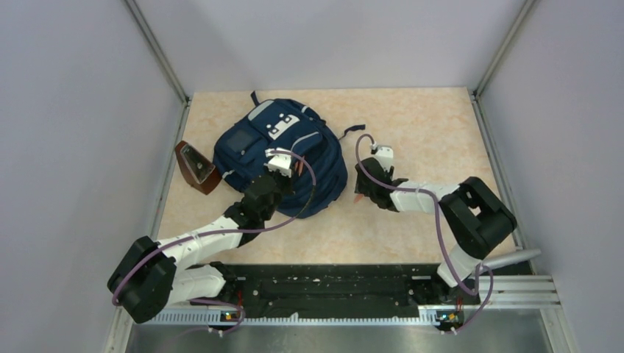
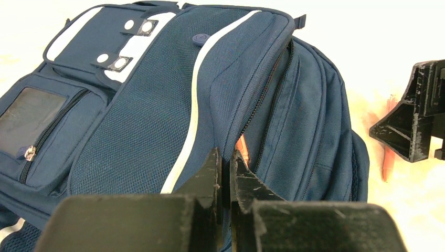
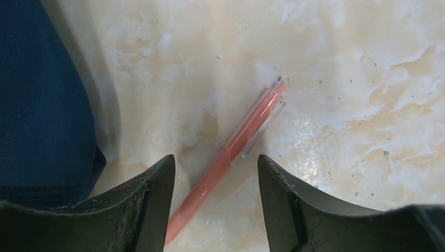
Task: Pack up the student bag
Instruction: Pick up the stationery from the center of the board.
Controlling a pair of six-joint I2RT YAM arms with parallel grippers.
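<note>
While closed left hand (image 2: 225, 156) touches one bag (image 2: 141, 121), open right hand (image 3: 215, 160) straddles one pen (image 3: 246, 126).

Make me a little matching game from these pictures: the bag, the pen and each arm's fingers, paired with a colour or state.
Things:
1. student bag
2. pen
3. left arm's fingers
4. right arm's fingers

Colour or state:
A. spread open above the pen
B. navy blue
C. salmon-orange, lying on the table
D. pressed close together at the bag's zip

Pairs: 1-B, 2-C, 3-D, 4-A
</note>
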